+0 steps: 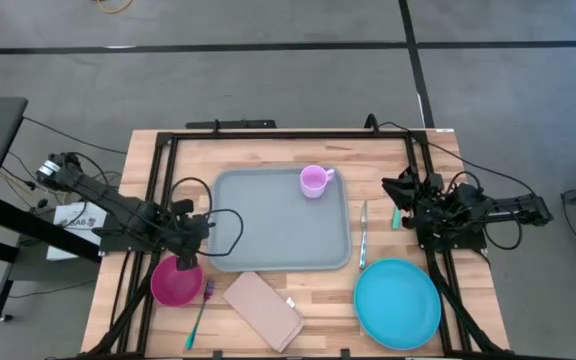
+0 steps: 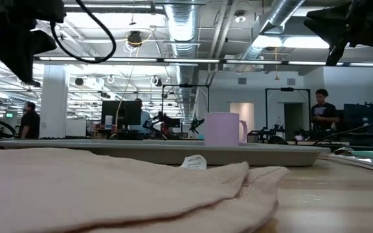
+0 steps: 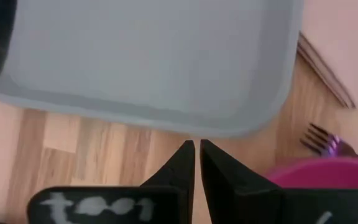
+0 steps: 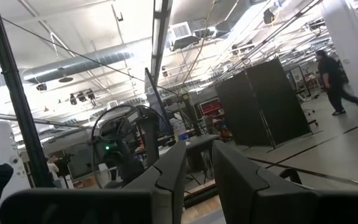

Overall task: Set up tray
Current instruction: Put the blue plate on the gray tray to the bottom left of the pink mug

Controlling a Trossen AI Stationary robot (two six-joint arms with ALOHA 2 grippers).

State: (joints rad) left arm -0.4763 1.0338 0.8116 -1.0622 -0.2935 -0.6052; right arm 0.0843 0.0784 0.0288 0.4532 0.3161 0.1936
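The pale grey-blue tray [image 1: 280, 232] lies flat in the middle of the wooden table, with a pink cup [image 1: 314, 181] standing on its far right part. My left gripper [image 1: 204, 228] hovers shut just off the tray's left edge, pointing steeply down. In the left wrist view its fingertips [image 3: 196, 147] are over bare wood beside the tray's rim [image 3: 166, 118]. My right gripper [image 1: 400, 192] waits at the table's right, tilted up toward the room. Its fingers [image 4: 197, 152] stand slightly apart with nothing between them.
A magenta bowl [image 1: 176, 281], a teal-and-purple fork [image 1: 201, 310] and a beige napkin [image 1: 262, 310] lie near the front left. A knife [image 1: 364, 232] lies right of the tray, with a blue plate [image 1: 398, 303] at the front right. People stand in the room beyond.
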